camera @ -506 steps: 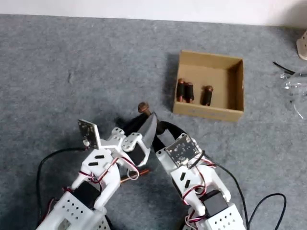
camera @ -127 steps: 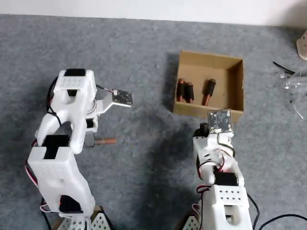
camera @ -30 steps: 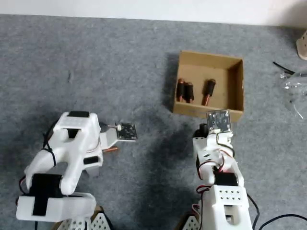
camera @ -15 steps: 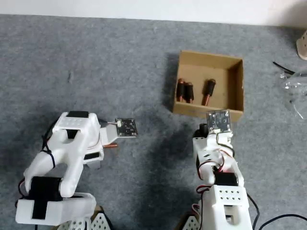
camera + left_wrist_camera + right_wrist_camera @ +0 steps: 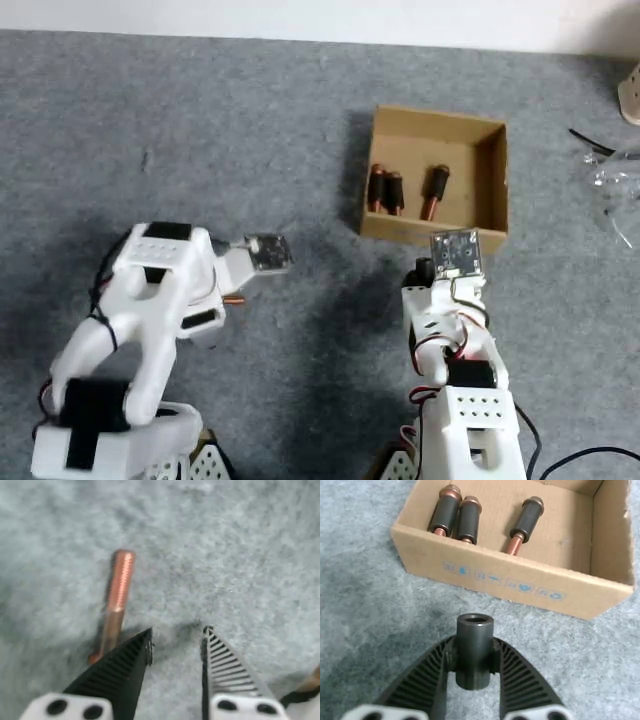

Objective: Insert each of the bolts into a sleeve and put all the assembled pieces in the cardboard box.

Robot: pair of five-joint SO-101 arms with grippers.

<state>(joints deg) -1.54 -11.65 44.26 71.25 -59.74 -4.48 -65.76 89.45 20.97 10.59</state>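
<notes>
A bare copper bolt lies flat on the grey carpet. My left gripper hangs open just above the carpet, one fingertip beside the bolt's lower part, the bolt outside the gap. From the high view, only the bolt's tip peeks out under the left arm. My right gripper is shut on an upright black sleeve, held in front of the cardboard box. Three assembled pieces lie inside the box.
Clear plastic bits and thin wires lie at the right edge of the carpet, and a beige object sits at the far right corner. Open carpet lies between the two arms and left of the box.
The left arm has shifted a little toward the far side, covering more of the bolt in the high view. The right arm has kept still with the sleeve.
</notes>
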